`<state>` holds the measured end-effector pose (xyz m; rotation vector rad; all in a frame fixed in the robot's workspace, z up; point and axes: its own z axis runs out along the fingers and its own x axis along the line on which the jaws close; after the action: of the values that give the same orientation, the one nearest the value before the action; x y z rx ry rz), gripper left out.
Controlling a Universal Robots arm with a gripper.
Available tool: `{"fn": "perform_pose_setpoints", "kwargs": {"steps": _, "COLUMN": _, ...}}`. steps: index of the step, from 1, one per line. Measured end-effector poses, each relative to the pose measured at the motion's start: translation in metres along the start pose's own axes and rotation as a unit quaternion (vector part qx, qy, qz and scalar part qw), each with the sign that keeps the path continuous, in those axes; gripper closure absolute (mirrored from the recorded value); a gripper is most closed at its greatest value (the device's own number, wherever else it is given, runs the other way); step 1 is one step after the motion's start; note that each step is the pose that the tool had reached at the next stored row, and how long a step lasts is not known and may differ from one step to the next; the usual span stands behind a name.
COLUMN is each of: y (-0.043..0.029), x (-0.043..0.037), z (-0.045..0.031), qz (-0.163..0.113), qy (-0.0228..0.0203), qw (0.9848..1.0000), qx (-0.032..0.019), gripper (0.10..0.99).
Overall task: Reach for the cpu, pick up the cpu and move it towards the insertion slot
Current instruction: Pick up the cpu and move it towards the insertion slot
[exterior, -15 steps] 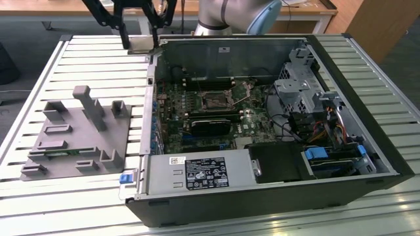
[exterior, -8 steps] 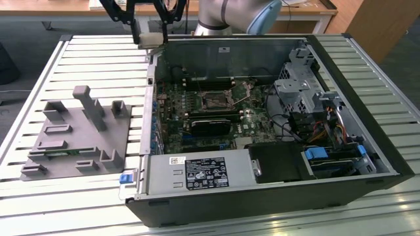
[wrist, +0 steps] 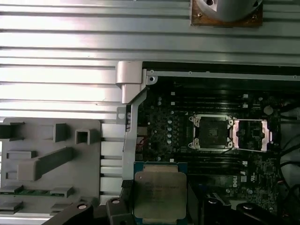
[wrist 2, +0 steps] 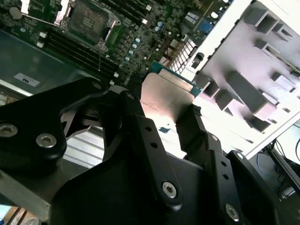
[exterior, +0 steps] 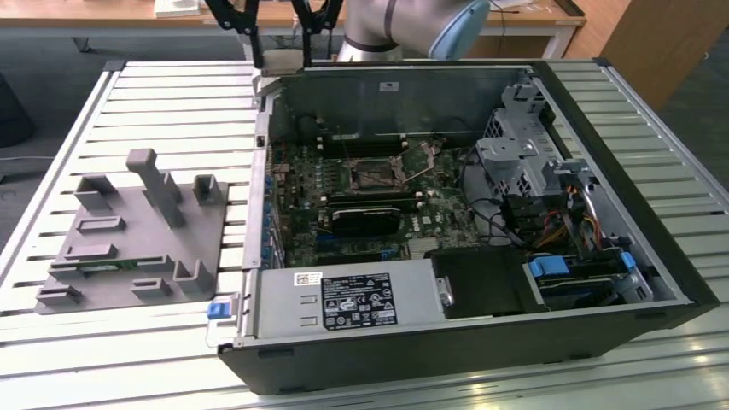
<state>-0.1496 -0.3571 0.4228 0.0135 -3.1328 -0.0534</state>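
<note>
The open black computer case [exterior: 479,256] is laid on the slatted metal table [exterior: 171,102], at the exterior view's right. The grey plastic fixture [exterior: 125,239] is placed just beside it, at the exterior view's left. Inside the case, the square metal-framed insertion slot [exterior: 374,176] is set on the dark green circuit board [exterior: 341,205], behind the larger black rectangular block [exterior: 364,222].
</note>
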Motion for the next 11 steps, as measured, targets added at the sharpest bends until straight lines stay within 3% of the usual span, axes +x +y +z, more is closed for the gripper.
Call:
{"fn": "perform_pose_setpoints", "kwargs": {"steps": 3, "y": 0.004, "x": -0.0086, "z": 0.0, "qz": 0.0, "qy": 0.0, "qw": 1.0, "qx": 0.0001, "gripper": 0.545}}
{"fn": "perform_pose_setpoints", "kwargs": {"steps": 11, "y": 0.006, "x": -0.0366, "z": -0.0001, "qz": 0.0, "qy": -0.0001, "qw": 1.0, "qx": 0.0, "gripper": 0.545}}
